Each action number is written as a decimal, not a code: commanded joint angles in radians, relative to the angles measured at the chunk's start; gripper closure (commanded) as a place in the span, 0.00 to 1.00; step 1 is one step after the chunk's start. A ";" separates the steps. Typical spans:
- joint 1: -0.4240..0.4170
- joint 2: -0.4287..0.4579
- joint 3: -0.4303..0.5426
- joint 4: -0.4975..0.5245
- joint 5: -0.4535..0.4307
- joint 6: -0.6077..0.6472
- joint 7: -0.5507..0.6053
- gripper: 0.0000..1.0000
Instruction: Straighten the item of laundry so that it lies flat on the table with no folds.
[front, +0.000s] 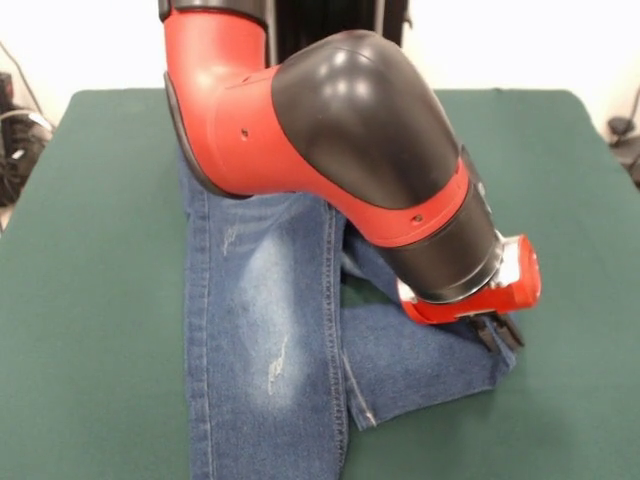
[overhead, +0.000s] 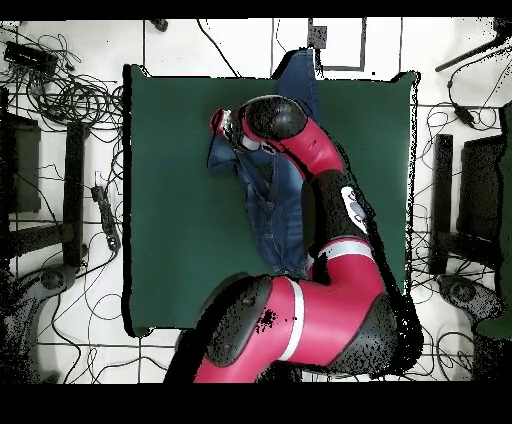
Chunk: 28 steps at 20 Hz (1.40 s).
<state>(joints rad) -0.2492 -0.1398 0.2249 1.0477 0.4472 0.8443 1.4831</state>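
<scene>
The blue denim jeans lie on the dark green table. One leg runs straight toward the front edge of the picture. The other leg is bent sideways to the right and lies creased across the table. My gripper is low at the fold of that bent leg, mostly hidden under the red wrist. The arm hides the waist. In the overhead view the jeans lie mid-table, one leg reaches the far edge, and the gripper is over the bent leg at the upper left on the table.
The big red and black arm reaches across the jeans from the table's far side. Cables and black stands lie on the floor round the table. Green table top shows to the left and right of the jeans.
</scene>
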 joint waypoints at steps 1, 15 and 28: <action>-0.006 -0.006 0.194 0.131 0.065 -0.089 0.076 1.00; -0.017 -0.006 0.236 0.119 0.046 -0.083 0.086 1.00; -0.023 -0.021 0.269 0.153 0.029 -0.100 0.078 1.00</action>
<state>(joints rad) -0.2958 -0.1417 0.3391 1.0765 0.4418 0.8214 1.4831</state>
